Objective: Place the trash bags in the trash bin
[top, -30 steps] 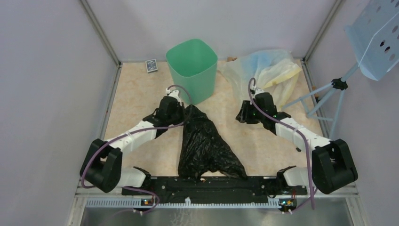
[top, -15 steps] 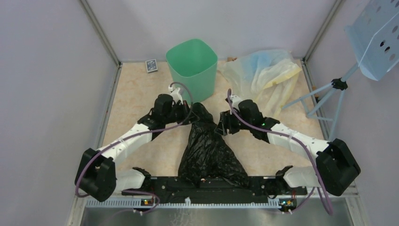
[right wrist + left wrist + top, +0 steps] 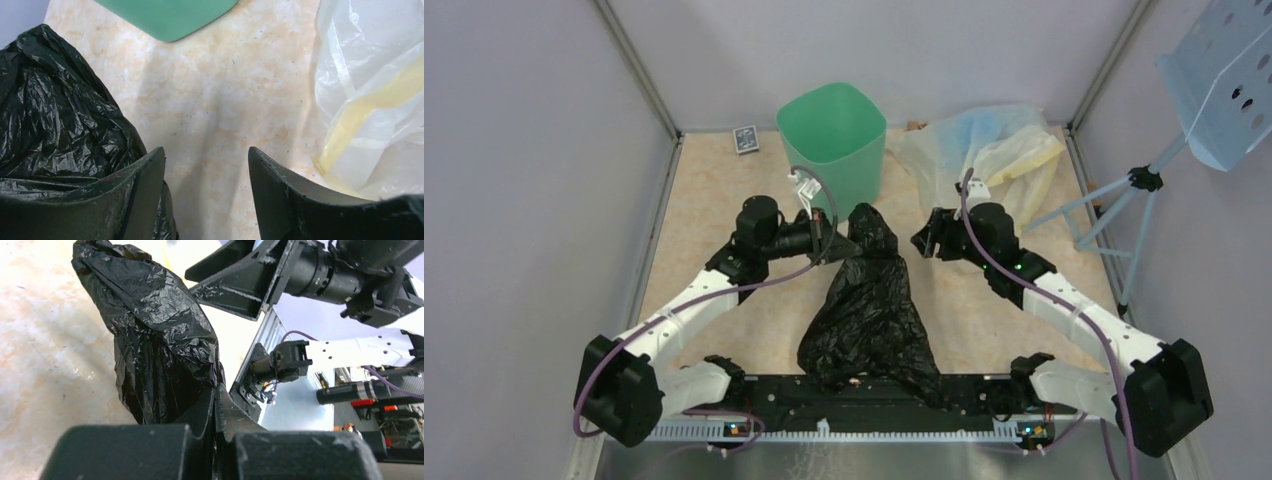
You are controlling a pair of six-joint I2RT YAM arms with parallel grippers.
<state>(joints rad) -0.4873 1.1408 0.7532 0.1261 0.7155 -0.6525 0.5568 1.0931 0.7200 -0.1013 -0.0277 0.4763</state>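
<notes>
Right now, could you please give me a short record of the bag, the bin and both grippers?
bag: black, outside the bin, top pinched, wide end on the table
bin: green, upright, behind the bag, no bag inside
left gripper: shut on the bag's top
right gripper: open, beside the bag, holding nothing
other: pale plastic heap right of the bin

trash bin (image 3: 832,140): desk (image 3: 714,210) 12 o'clock | trash bag (image 3: 871,310): 6 o'clock of bin | plastic heap (image 3: 984,150): 3 o'clock of bin | left tool (image 3: 842,243): on bag top, 9 o'clock side | right tool (image 3: 922,240): just beside it, 3 o'clock side
</notes>
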